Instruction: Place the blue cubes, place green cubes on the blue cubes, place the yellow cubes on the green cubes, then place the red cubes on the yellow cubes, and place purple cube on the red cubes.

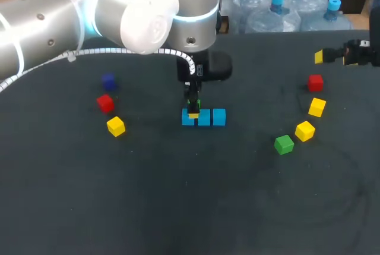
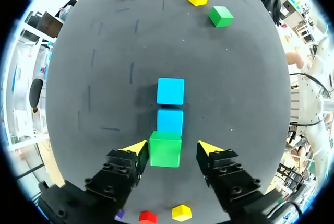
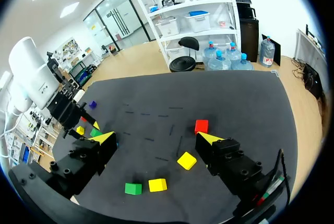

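1. Three blue cubes (image 1: 204, 117) lie with small gaps in a row near the middle of the dark surface (image 1: 178, 207), running 9 to 3 o'clock in the head view.
2. One green cube (image 2: 165, 149) sits across the gap between the blue cube at the row's 9 o'clock end and the middle one. From the left wrist we see only two blue ones, lined up straight ahead of it.
3. The left pincer (image 2: 172, 150) hangs right over that stack, open a bit wider than the green cube. One yellow tip looks just about against the cube's side and the other stands clear with a visible gap, so we call it not gripped.
4. The right pincer (image 3: 155, 139) is spread wide with nothing between its fingers. It hangs at about 2 o'clock from the row, near the surface's right edge.
5. Four loose cubes curve in an arc at 3 to 4 o'clock, well apart from the row: a right red cube (image 1: 315, 82), a first yellow cube (image 1: 317, 107), a second yellow cube (image 1: 305, 131) and a loose green cube (image 1: 284, 144) at the arc's 6 o'clock end.
6. Three more sit at 9 to 10 o'clock from the row: a purple cube (image 1: 108, 81) farthest back, a left red cube (image 1: 105, 103) near it, then a left yellow cube (image 1: 116, 126).
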`<state>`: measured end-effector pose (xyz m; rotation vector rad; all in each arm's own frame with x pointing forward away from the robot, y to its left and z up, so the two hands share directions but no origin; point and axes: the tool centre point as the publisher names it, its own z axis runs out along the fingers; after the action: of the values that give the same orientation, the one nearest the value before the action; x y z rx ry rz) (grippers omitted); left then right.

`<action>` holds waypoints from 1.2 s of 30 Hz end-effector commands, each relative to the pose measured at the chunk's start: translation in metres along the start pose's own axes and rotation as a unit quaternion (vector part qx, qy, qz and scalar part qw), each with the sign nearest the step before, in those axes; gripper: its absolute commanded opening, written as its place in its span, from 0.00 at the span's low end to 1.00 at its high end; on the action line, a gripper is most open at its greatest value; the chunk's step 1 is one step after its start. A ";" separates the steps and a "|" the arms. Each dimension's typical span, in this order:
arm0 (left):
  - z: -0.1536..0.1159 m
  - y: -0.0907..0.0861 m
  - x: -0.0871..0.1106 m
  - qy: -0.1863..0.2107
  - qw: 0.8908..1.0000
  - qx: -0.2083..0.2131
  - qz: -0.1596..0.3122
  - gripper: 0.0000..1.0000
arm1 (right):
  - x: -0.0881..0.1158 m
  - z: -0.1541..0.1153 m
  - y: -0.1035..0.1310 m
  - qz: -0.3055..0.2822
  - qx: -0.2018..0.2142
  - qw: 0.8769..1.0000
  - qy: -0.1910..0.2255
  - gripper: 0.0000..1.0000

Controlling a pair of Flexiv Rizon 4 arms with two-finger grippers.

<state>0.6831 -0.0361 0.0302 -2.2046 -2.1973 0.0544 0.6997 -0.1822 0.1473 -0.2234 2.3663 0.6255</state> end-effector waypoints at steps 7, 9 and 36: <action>0.000 0.002 -0.001 0.001 1.000 0.002 0.003 0.45 | 0.000 -0.001 0.000 0.000 0.001 1.000 0.000 1.00; -0.001 0.002 -0.001 0.001 1.000 0.002 0.004 0.45 | 0.000 -0.001 0.000 0.000 0.001 1.000 0.000 1.00; 0.001 0.005 -0.001 0.003 1.000 0.001 0.002 1.00 | 0.000 -0.001 0.000 0.000 0.001 1.000 0.000 1.00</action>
<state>0.6859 -0.0358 0.0296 -2.2093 -2.1920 0.0510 0.6997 -0.1822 0.1473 -0.2234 2.3663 0.6255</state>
